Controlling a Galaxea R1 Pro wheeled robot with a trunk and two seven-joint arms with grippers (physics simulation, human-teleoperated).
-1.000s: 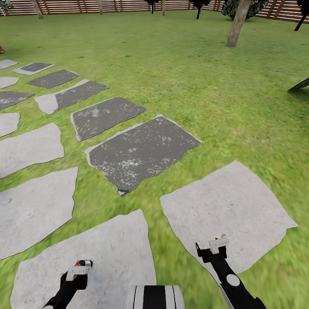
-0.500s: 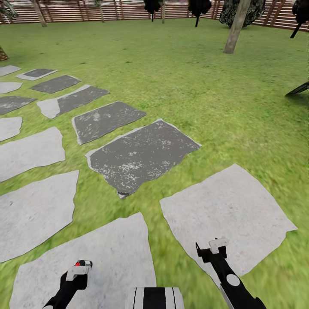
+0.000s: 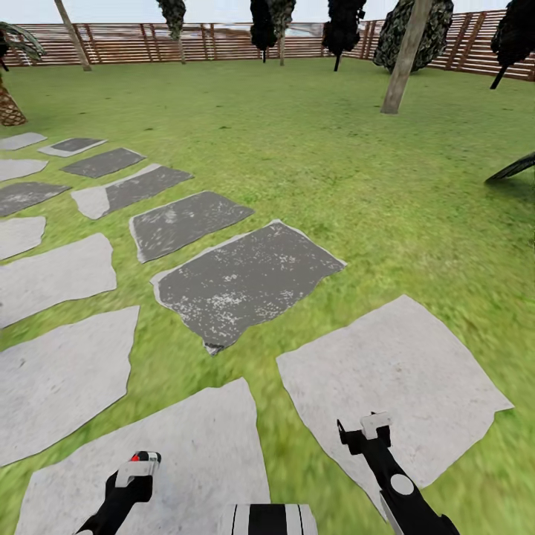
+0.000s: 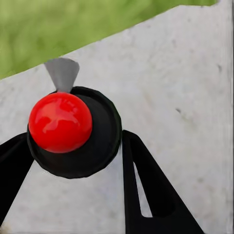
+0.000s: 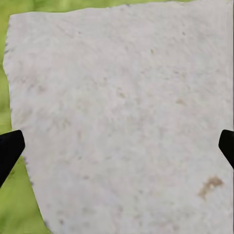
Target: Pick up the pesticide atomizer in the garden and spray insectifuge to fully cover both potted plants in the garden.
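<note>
My left gripper (image 3: 136, 468) is low in the head view, over a pale stepping stone (image 3: 178, 453). It is shut on the pesticide atomizer (image 3: 143, 457). In the left wrist view the atomizer (image 4: 100, 141) shows end-on as a round black body with a red knob and a grey nozzle tip, between the two black fingers (image 4: 146, 190). My right gripper (image 3: 375, 425) stands open above another pale stone (image 5: 122, 107), with nothing between its fingertips. The lawn of the garden (image 3: 312, 148) stretches ahead. The potted plants are out of view.
Grey and dark stepping stones (image 3: 245, 279) run from the front to the far left. A tree trunk (image 3: 400, 63) stands ahead right, a palm (image 3: 9, 104) at the far left. A brown slatted fence (image 3: 186, 43) with dark trees closes the back. A dark leaf (image 3: 511, 168) juts in at right.
The head camera has tilted up, so the whole picture slid down and the fence and sky now show. Both arms hold their poses, the atomizer still in the left gripper.
</note>
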